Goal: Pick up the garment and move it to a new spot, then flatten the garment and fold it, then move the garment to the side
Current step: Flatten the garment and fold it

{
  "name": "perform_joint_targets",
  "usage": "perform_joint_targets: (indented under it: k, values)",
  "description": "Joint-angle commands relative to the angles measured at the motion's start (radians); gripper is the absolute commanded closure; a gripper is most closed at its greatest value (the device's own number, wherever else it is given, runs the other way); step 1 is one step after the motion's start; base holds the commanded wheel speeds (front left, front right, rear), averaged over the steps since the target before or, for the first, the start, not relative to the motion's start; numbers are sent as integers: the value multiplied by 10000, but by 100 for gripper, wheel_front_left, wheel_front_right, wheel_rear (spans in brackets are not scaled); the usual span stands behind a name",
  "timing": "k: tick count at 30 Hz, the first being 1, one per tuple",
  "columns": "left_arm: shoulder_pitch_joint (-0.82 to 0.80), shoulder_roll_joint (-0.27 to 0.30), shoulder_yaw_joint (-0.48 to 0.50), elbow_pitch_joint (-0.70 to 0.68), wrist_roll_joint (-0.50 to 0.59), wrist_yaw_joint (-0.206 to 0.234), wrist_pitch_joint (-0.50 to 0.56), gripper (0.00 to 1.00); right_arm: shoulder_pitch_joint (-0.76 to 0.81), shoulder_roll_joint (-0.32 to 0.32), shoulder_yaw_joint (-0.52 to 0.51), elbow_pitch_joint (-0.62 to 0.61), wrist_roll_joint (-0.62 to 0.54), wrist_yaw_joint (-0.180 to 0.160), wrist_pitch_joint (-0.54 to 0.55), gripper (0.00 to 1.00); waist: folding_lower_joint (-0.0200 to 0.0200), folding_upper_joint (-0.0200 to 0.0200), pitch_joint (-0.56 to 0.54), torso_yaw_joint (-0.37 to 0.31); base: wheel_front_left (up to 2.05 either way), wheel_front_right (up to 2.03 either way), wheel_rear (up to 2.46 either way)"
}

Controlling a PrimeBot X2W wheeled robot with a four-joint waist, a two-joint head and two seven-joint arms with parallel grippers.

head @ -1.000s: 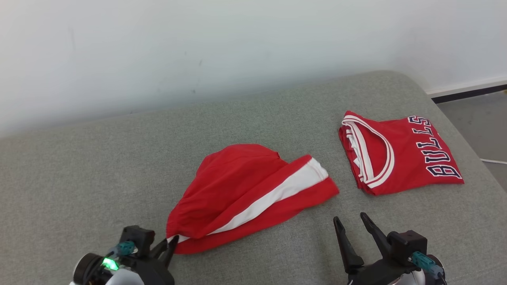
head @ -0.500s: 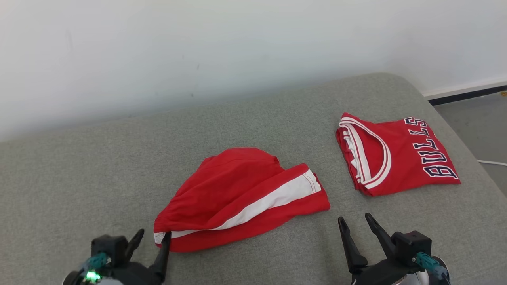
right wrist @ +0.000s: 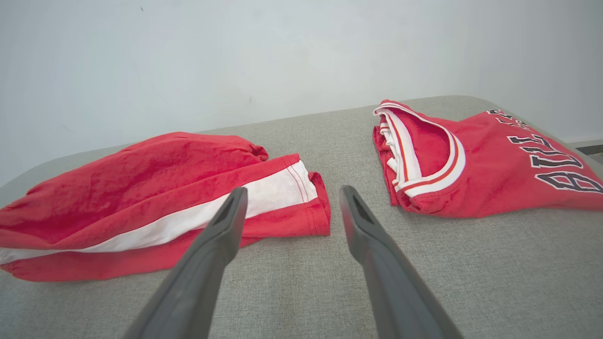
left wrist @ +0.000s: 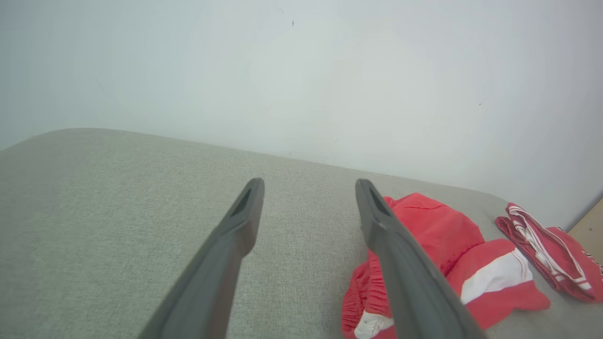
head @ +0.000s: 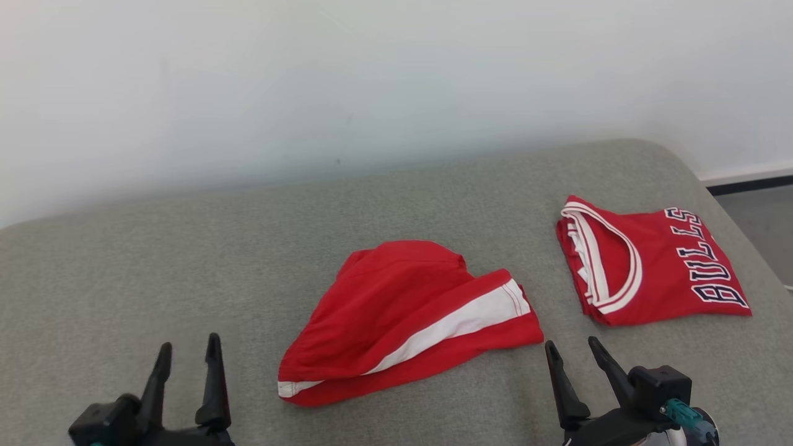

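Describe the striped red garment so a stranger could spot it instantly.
On the grey cushion by the white wall lie two red items. The striped garment is the rumpled middle one with a broad white band; the folded jersey to its right reads BULLS.

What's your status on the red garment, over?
Left gripper open, empty. Right gripper open, empty. Red white-striped fabric shorts bunched on grey upholstered surface, not flat. Folded red Bulls jersey apart on the right, not blocking.

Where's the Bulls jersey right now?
Head view: folded Bulls jersey lies far right on the grey cushion, right of the red shorts, beyond the right gripper.
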Motion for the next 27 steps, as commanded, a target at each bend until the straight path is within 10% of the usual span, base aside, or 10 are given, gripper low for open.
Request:
perform_joint_targets:
  k: [1,27]
  values:
    - [361,-214,323,-315,362,-29,-25,0,139,-10,-55,-35,-88,-26,-56,0,0,0,-175,237,0,0,0]
    - [1648,-1478,2228,165,2353,-1101,-22,0,327,-10,116,100,-62,-27,-77,0,0,0,-608,796,0,0,0]
